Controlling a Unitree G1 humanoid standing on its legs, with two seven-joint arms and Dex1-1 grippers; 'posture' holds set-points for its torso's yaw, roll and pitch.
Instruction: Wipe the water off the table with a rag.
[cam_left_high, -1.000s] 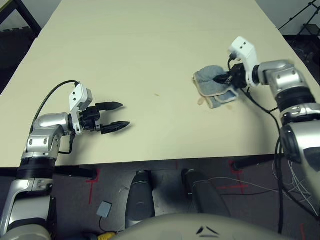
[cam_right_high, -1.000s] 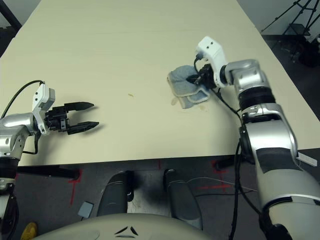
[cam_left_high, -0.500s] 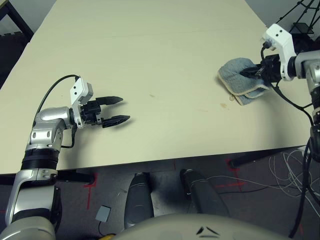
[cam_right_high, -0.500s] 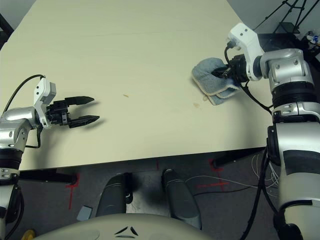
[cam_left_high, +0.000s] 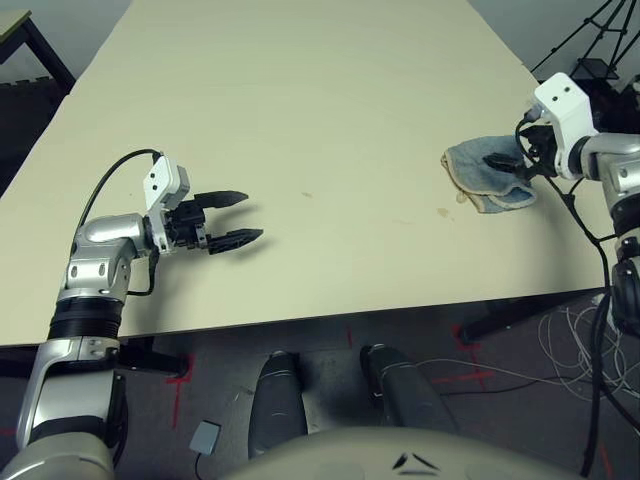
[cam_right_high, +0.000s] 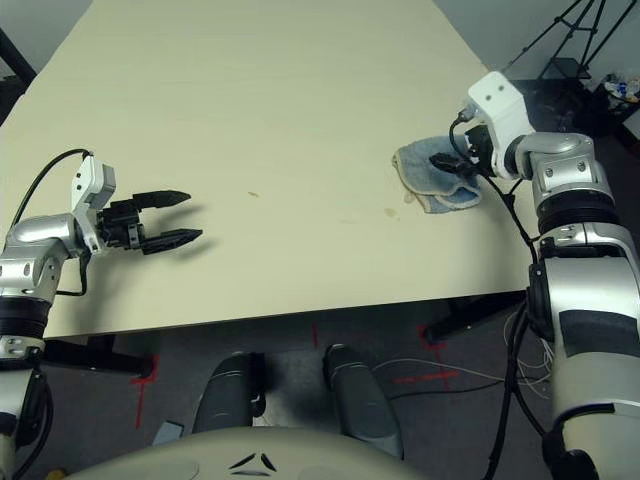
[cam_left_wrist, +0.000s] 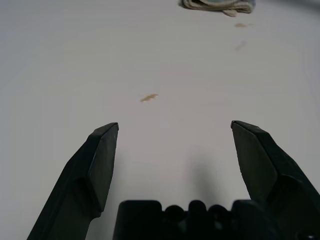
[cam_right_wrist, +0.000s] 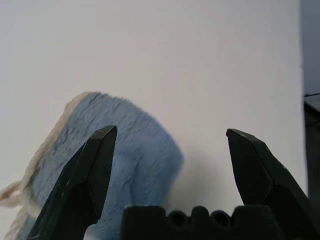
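The light blue rag (cam_left_high: 480, 176) lies rumpled on the pale beige table (cam_left_high: 300, 80) near its right edge. My right gripper (cam_right_wrist: 171, 134) is open over the rag's right part, with one finger (cam_right_high: 445, 159) above the cloth and nothing clamped. Small amber blotches of water mark the table: one (cam_left_high: 443, 211) just left of the rag and a tiny spot (cam_left_high: 306, 194) toward the middle, seen again as a spot (cam_left_wrist: 149, 98) in the left wrist view. My left gripper (cam_left_high: 248, 216) hovers open and empty at the front left, pointing toward that spot.
A dark-framed table (cam_left_high: 22, 30) stands beyond the far left corner and a tripod (cam_left_high: 598, 28) beyond the far right. Cables (cam_left_high: 560, 360) lie on the floor below the table's front edge. The rag lies close to the right edge.
My right gripper has opened and let go of the rag, which now lies flatter on the table. The head camera has shifted. The left arm has stayed put.
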